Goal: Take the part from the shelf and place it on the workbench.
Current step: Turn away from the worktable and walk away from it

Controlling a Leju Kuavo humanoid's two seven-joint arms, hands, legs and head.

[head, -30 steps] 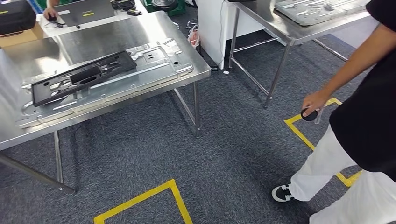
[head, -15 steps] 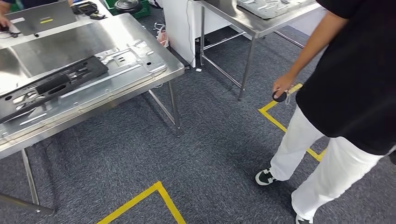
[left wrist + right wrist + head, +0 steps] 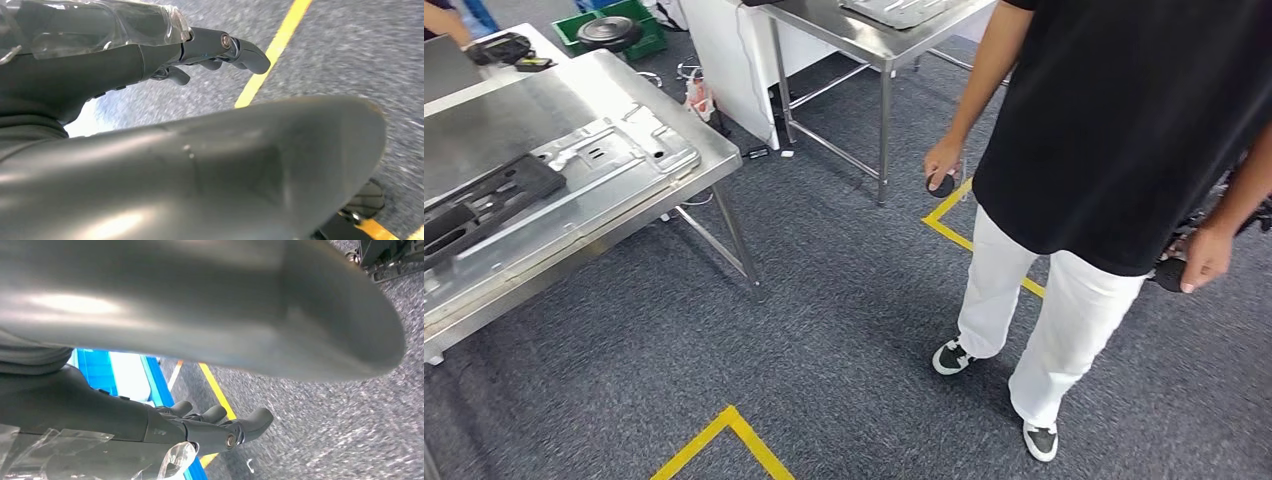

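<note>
A steel workbench (image 3: 514,110) stands at the left of the head view. On it lies a silver pressed plate (image 3: 614,160) with a black frame-shaped part (image 3: 484,190) on top. My left hand (image 3: 150,65) hangs over grey carpet in the left wrist view, its dark fingers (image 3: 240,47) stretched out and apart, holding nothing. My right hand (image 3: 150,427) hangs the same way in the right wrist view, fingers (image 3: 250,422) extended with nothing in them.
A person in a black shirt and white trousers (image 3: 1114,120) stands close at the right, with a small black round thing (image 3: 941,184) in each hand. A second steel table (image 3: 864,35) stands behind. Yellow tape (image 3: 724,440) marks the carpet. A green crate (image 3: 614,30) sits at the back.
The camera has swung to the right: the workbench has slid to the picture's left edge and the person now stands near the middle right. Neither hand has taken anything.
</note>
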